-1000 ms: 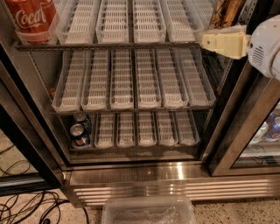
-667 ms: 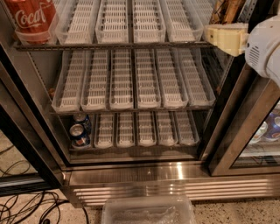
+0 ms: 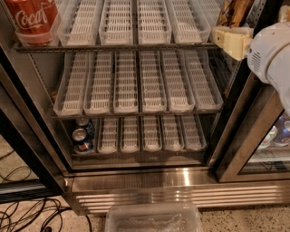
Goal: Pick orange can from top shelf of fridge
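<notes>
At right edge of top counter (image 3: 118,46), tool (image 3: 231,41) hangs near orange can (image 3: 232,11); its grip cannot be told; pick apparently outstanding.

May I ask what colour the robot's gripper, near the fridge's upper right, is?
The blocky gripper at upper right is pale cream-yellow, shown in the camera view.

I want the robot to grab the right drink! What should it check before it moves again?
1. Fridge open: ok, its shelves show.
2. Orange can found: ok, partly visible at the top right, cut off by the picture's edge.
3. Not mixed up with the red Coca-Cola can: ok, that one sits far left.
4. Gripper near the can: ok, at the right end of the top shelf, just below the can.
5. Free path to the can: cannot tell.
</notes>
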